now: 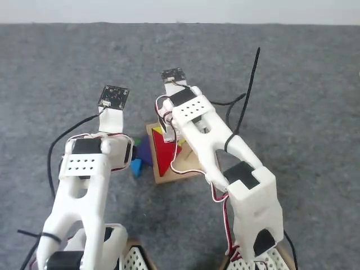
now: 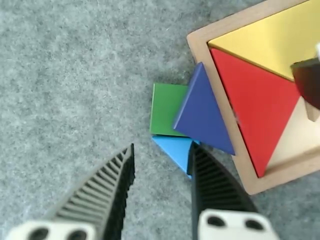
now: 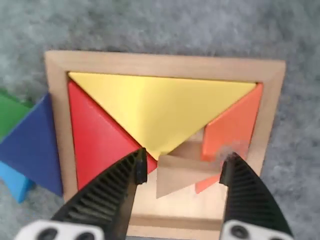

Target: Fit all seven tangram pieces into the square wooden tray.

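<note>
The square wooden tray (image 3: 165, 60) holds a big yellow triangle (image 3: 160, 105), a red triangle (image 3: 97, 135) and an orange piece (image 3: 232, 130). A pale wooden piece (image 3: 182, 175) lies in the tray, partly over the orange one, between the spread fingers of my right gripper (image 3: 184, 162), which is open above it. Outside the tray's rim (image 2: 200, 42) lie a dark blue triangle (image 2: 202, 115) leaning on the rim, a green square (image 2: 167, 115) and a light blue triangle (image 2: 175, 150). My left gripper (image 2: 162, 155) is open, one finger over the light blue triangle's corner.
Grey carpet-like cloth (image 1: 292, 79) covers the table around the tray (image 1: 174, 175). A black cable (image 1: 247, 95) rises behind the right arm. Both arm bases stand at the near edge.
</note>
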Tool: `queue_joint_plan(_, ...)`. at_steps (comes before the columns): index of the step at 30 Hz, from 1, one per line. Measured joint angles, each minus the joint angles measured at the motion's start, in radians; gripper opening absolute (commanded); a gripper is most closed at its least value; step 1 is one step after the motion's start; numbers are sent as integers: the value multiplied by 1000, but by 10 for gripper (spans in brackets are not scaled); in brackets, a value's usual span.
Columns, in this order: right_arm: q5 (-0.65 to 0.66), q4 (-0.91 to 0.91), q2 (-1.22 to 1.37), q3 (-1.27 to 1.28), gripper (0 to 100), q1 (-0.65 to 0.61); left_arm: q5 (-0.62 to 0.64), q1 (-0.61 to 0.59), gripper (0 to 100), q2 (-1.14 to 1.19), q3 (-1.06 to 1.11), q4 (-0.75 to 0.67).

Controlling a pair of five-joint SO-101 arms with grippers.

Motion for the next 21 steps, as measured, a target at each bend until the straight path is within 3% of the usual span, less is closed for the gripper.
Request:
queue_joint_plan(9,72,8,0,0,241,-3,0,0,166,0,0,0)
queue_joint_plan(13,6,20,-17,43,241,-38,0,0,166,0,0,0)
queue_joint_plan(21,-14,-138,-161,290,241,-64,0,0,166,0,0,0)
